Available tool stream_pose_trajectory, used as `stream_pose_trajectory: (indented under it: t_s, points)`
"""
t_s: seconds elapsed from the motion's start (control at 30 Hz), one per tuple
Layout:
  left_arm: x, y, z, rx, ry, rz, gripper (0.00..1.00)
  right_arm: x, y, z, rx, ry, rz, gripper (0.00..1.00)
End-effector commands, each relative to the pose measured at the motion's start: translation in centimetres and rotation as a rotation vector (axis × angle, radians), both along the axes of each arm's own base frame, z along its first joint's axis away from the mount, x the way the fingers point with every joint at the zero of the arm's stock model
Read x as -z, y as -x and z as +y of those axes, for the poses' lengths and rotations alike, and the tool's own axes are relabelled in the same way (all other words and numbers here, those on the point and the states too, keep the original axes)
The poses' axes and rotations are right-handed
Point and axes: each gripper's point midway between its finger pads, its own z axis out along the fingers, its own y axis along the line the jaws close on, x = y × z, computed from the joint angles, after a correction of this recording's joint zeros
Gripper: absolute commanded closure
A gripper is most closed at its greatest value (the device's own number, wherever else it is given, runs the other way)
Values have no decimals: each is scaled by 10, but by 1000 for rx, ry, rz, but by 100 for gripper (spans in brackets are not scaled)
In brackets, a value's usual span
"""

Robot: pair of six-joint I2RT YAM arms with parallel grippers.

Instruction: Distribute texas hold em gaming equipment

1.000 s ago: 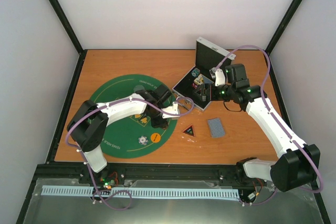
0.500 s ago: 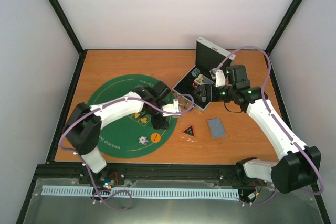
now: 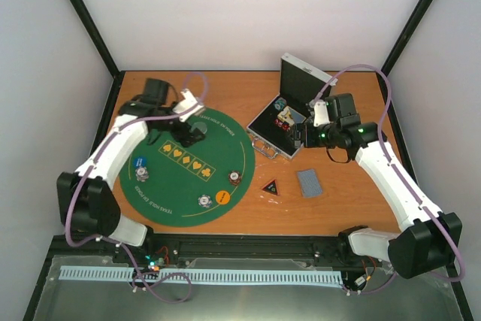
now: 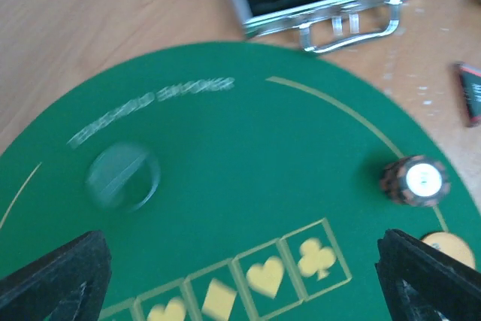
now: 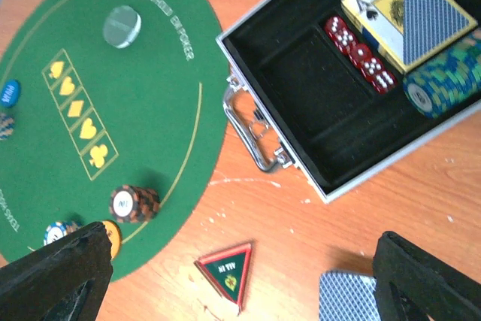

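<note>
Left arm has swung off the near-right rim of the green mat (image 3: 173, 186) over to its far side. A red chip stack (image 3: 235, 177) now sits alone where it had been. Right arm has barely shifted and is still over the silver case (image 3: 264, 138).

Left gripper (image 4: 240, 261): fingers wide apart, nothing between them, hovering above the felt. Clear disc (image 4: 122, 176) lies flat on the mat just ahead of one finger. Red stack is ahead of the other finger, with the orange disc (image 4: 443, 246) just beside it near the mat's rim. Case is beyond both, off the mat.

Right gripper (image 5: 240, 249): fingers also spread, holding nothing. Black triangular marker (image 5: 228, 271) lies on bare table right under the gap. Playing cards (image 5: 349, 295) are near one fingertip, face down. The open case ahead of it holds a card box (image 5: 406, 16) and red dice (image 5: 361, 54). Blue chip (image 5: 9, 92) and white-faced chip (image 5: 60, 232) are on the mat, well off to the side.
</note>
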Motion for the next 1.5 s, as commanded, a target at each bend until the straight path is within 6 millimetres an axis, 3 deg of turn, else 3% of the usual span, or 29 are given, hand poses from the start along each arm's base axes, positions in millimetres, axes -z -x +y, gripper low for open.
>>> stream_pose_trajectory:
  t_s: [0.0,0.23,0.33,0.7,1.03,1.23,1.47]
  points:
    - [-24,4,45,-145,83,-37,1,17,9,-13,29,74,84,7]
    - [-12,6,103,-359,141,-14,0,35,24,-1,19,132,156,7]
    - [-5,7,115,-412,170,2,0,42,33,10,-2,162,178,7]
    - [11,17,117,-459,196,-27,0,84,70,52,-113,237,277,7]
    - [16,22,111,-454,245,-25,0,119,85,62,-159,387,319,6]
    - [21,22,110,-455,246,-11,0,125,91,73,-192,396,326,6]
    - [25,23,109,-448,249,-1,0,128,92,72,-198,402,320,5]
